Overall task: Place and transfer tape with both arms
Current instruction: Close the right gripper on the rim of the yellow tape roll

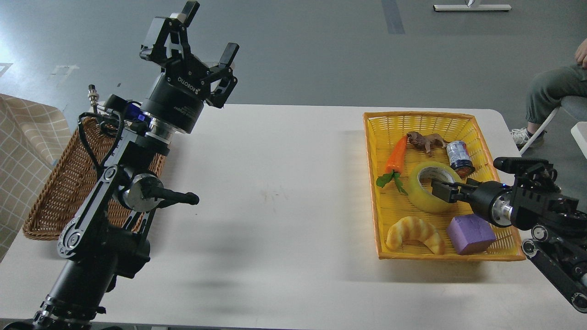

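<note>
The yellow tape roll (419, 196) lies flat in the middle of the yellow basket (372, 192) at the right of the white table. My right gripper (444, 189) reaches in from the right at the roll's right rim, with a dark fingertip over the core hole. Its two fingers cannot be told apart, and I cannot tell whether it grips the roll. My left gripper (210, 28) is raised high above the table's far left, open and empty, fingers pointing up.
The yellow basket also holds a carrot (396, 153), a toy animal (426, 140), a can (458, 156), a croissant (415, 231) and a purple cube (470, 233). A brown wicker basket (59, 183) stands at the left edge. A seated person (550, 91) is at the far right.
</note>
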Motion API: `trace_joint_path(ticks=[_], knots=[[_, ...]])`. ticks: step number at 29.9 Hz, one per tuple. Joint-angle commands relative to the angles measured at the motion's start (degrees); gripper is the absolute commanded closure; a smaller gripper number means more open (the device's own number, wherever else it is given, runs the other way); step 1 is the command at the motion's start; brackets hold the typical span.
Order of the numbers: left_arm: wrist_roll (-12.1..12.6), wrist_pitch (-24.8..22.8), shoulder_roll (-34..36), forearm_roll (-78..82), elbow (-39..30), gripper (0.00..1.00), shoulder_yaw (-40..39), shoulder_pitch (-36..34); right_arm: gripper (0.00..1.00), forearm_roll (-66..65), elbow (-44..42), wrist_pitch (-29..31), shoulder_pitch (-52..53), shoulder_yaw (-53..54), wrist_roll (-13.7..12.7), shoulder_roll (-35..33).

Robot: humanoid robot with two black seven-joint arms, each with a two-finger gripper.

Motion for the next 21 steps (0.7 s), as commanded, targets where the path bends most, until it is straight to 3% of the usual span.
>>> trace_joint_path(ticks=[1,3,7,10,12,14,21], knots=[[0.0,0.1,0.3,0.1,0.0,0.02,0.0,0.1,0.26,-0.7,0.0,-0.1,-0.1,-0.1,0.0,-0.1],[0.0,0.1,0.3,0.1,0.1,0.02,0.0,0.1,0.28,-0.8,0.0,-0.1,-0.1,-0.1,0.0,0.0],[0.0,0.1,0.4,0.1,0.1,0.02,0.0,0.1,0.39,-0.7,0.1,-0.2,-0.2,-0.1,0.2,-0.1],[0.0,0.1,0.6,0.1,0.3,0.02,0.0,0.1,0.40,-0.7,0.2,-0.2,-0.2,-0.1,0.3,0.0],[0.0,0.2,1.0,0.1,0.3,0.02,0.0,0.1,0.48,-0.7,0.4,-0.2,-0.5,-0.1,0.7,-0.2],[0.0,0.2,1.1,0.1,0.3,0.02,0.0,0.1,0.65,-0.7,0.5,0.0,-1.2,0.0,1.0,-0.5],[0.0,0.6,1.6,0.1,0.5,0.02,0.0,0.1,0.69,-0.7,0.7,0.0,-1.7,0.0,1.9,-0.6]])
